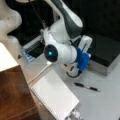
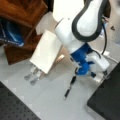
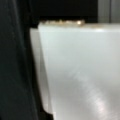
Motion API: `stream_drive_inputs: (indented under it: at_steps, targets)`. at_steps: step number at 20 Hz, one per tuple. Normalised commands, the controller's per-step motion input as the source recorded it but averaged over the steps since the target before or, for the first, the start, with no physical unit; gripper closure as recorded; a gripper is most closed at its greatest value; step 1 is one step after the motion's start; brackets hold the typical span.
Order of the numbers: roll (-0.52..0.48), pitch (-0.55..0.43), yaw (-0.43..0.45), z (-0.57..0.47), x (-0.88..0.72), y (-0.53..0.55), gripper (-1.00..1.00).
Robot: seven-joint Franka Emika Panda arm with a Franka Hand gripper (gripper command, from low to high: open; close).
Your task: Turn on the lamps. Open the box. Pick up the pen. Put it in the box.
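The box (image 1: 107, 53) is lying shut, black lid down, just behind the gripper (image 1: 71, 72) toward a front view's right; in a front view it (image 2: 106, 100) is sitting below the gripper (image 2: 100, 77). The cream lampshade (image 1: 56, 96) is lying below and left of the gripper, and it (image 3: 82, 70) is filling the wrist view. The pen (image 1: 87, 87) is resting on the grey table (image 1: 105, 102) just below the gripper, untouched; it (image 2: 70, 87) is lying apart from the box. Whether the gripper's fingers are spread or pressed together, I cannot tell.
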Motion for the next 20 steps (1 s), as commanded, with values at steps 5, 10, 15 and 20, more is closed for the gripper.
stream_drive_inputs:
  at_steps: [5, 10, 15, 20]
  targets:
    - [0.104, -0.135, -0.112, -0.13, 0.04, 0.01, 1.0]
    - [0.096, -0.121, -0.124, -0.11, 0.05, 0.02, 1.0]
    - [0.089, -0.12, -0.109, -0.09, 0.05, 0.03, 1.0]
    - [0.076, -0.105, -0.105, -0.11, 0.02, -0.02, 1.0]
